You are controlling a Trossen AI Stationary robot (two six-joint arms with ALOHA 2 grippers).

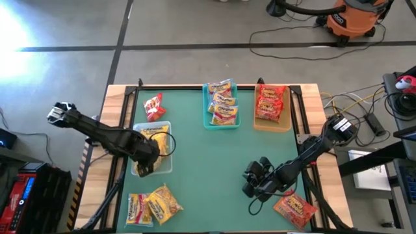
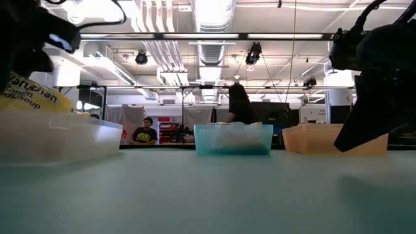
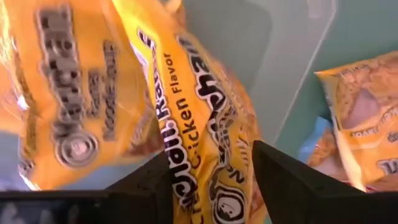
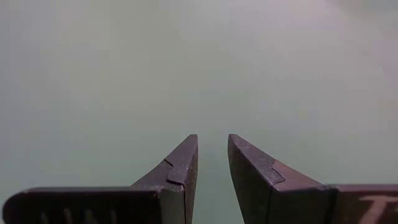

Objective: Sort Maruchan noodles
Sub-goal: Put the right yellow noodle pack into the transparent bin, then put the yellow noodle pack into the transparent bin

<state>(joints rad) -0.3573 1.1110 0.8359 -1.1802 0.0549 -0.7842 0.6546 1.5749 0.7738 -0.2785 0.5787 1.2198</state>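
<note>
Over the clear tray [image 1: 162,162] at table's left, left gripper [image 3: 211,177] parted around a yellow noodle packet [image 3: 199,124], right gripper [image 4: 212,155] near-closed and empty above bare green mat [image 4: 199,62], other packets in teal tray [image 1: 221,122] and tan tray [image 1: 272,123].

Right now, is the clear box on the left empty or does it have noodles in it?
It has noodles. Yellow packets lie inside the clear tray, with the left gripper above them.
</note>
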